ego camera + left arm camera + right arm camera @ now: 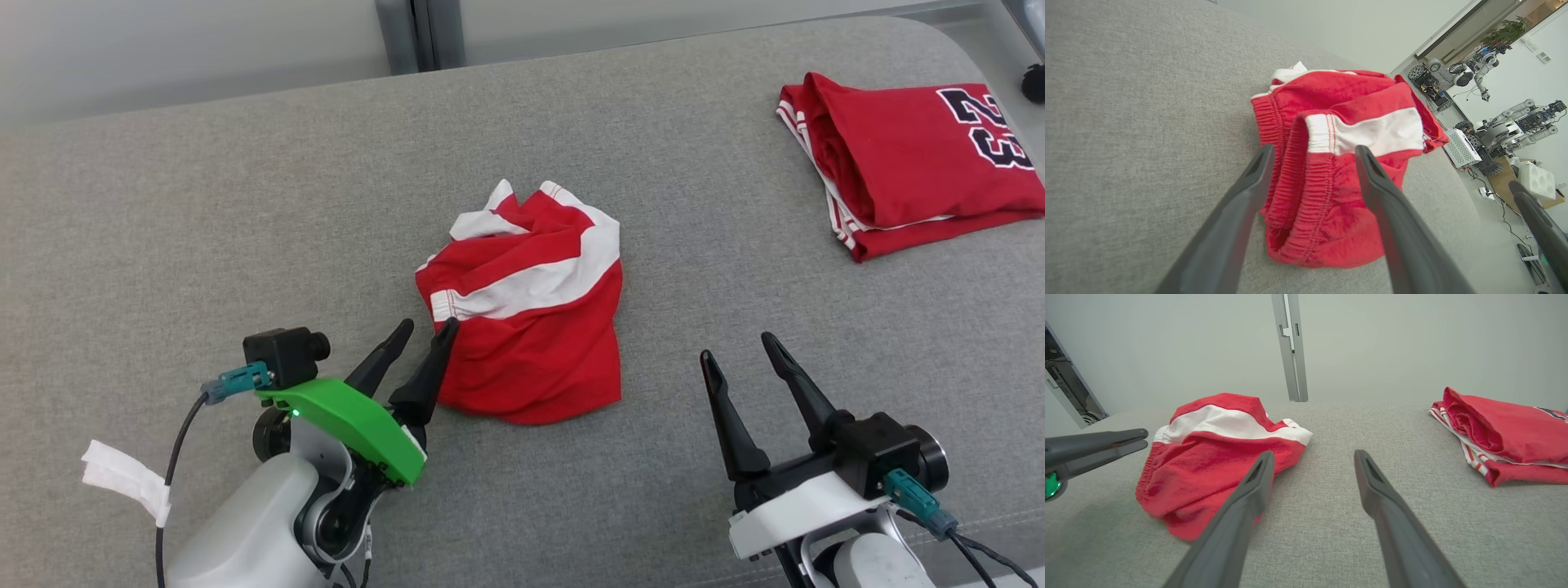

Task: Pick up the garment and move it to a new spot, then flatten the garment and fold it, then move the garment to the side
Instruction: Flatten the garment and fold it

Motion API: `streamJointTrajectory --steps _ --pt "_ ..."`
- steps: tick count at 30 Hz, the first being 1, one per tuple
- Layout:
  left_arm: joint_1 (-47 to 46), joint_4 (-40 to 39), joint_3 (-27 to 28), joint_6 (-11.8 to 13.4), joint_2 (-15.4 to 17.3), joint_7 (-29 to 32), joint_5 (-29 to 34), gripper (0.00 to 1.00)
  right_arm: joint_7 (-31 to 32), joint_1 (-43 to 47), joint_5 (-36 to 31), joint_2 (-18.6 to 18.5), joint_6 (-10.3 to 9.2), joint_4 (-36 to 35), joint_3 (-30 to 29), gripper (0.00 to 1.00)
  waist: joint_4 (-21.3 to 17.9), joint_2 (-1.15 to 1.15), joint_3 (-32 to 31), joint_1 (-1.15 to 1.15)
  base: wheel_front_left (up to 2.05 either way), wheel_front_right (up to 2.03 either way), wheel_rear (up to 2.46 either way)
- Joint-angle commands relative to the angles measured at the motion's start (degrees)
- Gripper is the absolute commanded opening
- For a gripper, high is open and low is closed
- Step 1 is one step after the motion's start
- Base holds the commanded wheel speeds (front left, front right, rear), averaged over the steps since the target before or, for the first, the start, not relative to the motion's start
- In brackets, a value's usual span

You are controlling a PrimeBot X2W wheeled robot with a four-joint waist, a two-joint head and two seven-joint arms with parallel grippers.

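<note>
We hold our left jaws apart around the crumpled red garment's (pixel 531 359) waistband edge; our right jaws stand wide, empty.

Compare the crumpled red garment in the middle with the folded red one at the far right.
The crumpled garment lies bunched in a heap; the folded garment lies flat and neat. The crumpled garment shows a broad white band; the folded garment a dark number and thin stripes. The crumpled garment sits by the open left end effector; the folded garment lies far from it. Both are red with white trim.
</note>
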Motion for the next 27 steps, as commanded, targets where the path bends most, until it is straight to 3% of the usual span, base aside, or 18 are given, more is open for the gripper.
streamJointTrajectory --steps 1,12,13,14,15,23,27 --pt "-1.44 0.44 -0.55 -0.25 0.27 -0.53 -0.66 1.0 0.02 -0.63 -0.41 0.12 -0.09 -0.23 -0.15 1.0 -0.55 0.0 0.75 0.0 0.0 0.0 0.0" --pt "-4.93 2.19 -4.74 -0.25 1.17 -3.81 -3.08 1.0 0.02 -1.44 -0.69 0.42 -0.09 -0.62 -0.31 1.0 -1.4 0.0 2.38 0.0 0.0 0.0 0.0" --pt "-5.23 1.98 -5.17 -0.25 1.34 -4.2 -3.17 0.47 0.02 -1.47 -0.74 0.46 -0.09 -0.65 -0.34 1.0 -1.44 0.0 2.5 0.0 0.0 0.0 0.0" --pt "-5.55 1.81 -5.5 -0.25 1.5 -4.55 -3.09 0.08 0.02 -1.55 -0.75 0.49 -0.09 -0.66 -0.4 1.0 -1.46 0.0 2.58 0.0 0.0 0.0 0.0" --pt "-5.74 1.39 -6.24 -0.25 1.6 -4.71 -3.35 0.0 0.02 -1.66 -0.74 0.55 -0.09 -0.64 -0.42 1.0 -1.49 0.0 2.67 0.0 0.0 0.0 0.0" --pt "-8.73 -2.38 -8.9 -0.24 2.98 -6.75 -0.07 0.0 0.02 -2.1 -0.65 1.1 -0.09 -0.12 -0.43 1.0 -1.72 0.0 2.36 0.0 0.0 0.0 0.0" --pt "-11.94 -3.5 -10.03 -0.24 1.76 -6.39 -0.35 0.0 0.02 -2.28 -0.13 1.6 -0.09 0.02 0.11 1.0 -2.73 0.0 1.38 0.0 0.0 0.0 0.0"
